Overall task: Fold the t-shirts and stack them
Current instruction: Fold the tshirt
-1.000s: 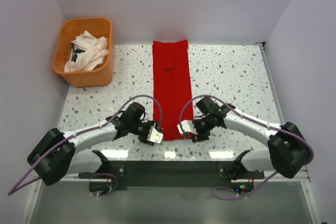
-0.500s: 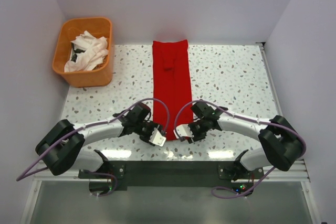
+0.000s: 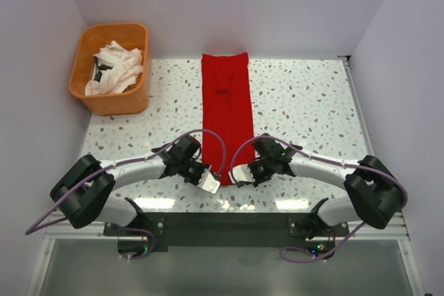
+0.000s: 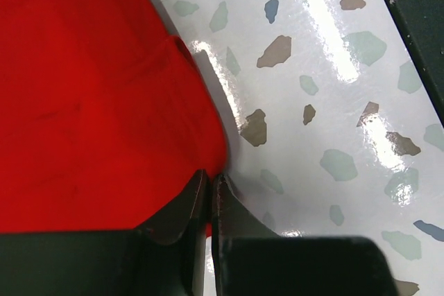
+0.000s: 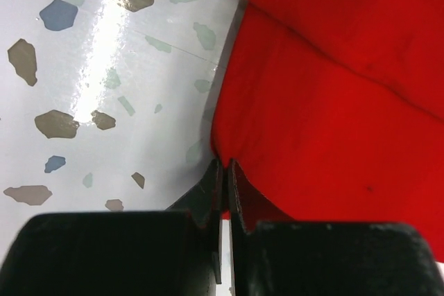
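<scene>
Red cloth is the matter in hand: the red t-shirt (image 3: 225, 119) lies flat on the speckled desk (image 3: 305, 102) as a narrow band. Its long axis runs straight away from the arms, its far end at the back edge and its near end between the two hands. We find the left hand (image 3: 210, 183) at the near left corner and the right hand (image 3: 239, 173) at the near right corner, equally close. Each has its fingers pressed together, with a sliver of red hem pinched between them. We judge the coming move a lift of this near end toward the far end. The cloth is smooth, doubled along its sides, with one small pucker toward the far end. The white t-shirts (image 3: 118, 66) lie crumpled in the orange basket (image 3: 111, 105), well apart.
</scene>
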You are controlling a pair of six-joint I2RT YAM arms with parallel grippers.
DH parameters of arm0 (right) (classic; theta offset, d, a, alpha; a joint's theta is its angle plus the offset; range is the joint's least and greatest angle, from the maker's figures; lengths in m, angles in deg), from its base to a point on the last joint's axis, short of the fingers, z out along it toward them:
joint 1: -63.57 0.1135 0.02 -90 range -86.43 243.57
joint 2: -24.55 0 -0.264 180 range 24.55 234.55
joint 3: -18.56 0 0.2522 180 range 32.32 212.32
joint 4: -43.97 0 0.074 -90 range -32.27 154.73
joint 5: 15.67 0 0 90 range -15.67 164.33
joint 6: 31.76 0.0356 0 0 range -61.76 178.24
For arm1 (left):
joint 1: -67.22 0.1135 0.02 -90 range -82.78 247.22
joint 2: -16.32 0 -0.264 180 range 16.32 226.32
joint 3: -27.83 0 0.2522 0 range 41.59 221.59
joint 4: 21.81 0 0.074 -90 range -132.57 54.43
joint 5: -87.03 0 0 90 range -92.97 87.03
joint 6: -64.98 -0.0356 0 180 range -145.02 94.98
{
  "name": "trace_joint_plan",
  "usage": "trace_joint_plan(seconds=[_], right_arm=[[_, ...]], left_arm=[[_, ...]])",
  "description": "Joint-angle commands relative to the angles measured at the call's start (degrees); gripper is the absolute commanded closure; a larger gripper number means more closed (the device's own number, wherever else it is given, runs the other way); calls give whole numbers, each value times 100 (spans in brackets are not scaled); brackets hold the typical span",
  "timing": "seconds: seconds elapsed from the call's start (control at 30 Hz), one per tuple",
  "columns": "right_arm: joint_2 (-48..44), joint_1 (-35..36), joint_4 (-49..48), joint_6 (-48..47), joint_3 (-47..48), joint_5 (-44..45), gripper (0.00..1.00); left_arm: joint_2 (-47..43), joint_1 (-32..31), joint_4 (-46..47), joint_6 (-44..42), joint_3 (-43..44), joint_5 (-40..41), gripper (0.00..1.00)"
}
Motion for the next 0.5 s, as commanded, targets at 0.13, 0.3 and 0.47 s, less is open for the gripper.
trace_joint_plan(seconds=[0.13, 0.3, 0.47], right_arm=[[-772, 241, 273, 346, -153, -225, 100], [-1477, 453, 678, 636, -74, -454, 100], [-1373, 58, 643, 672, 224, -541, 100]], left_arm=[[-436, -203, -465, 128, 302, -436, 100], [-921, -450, -712, 434, 433, -709, 100], [-948, 5, -800, 401, 862, -620, 100]])
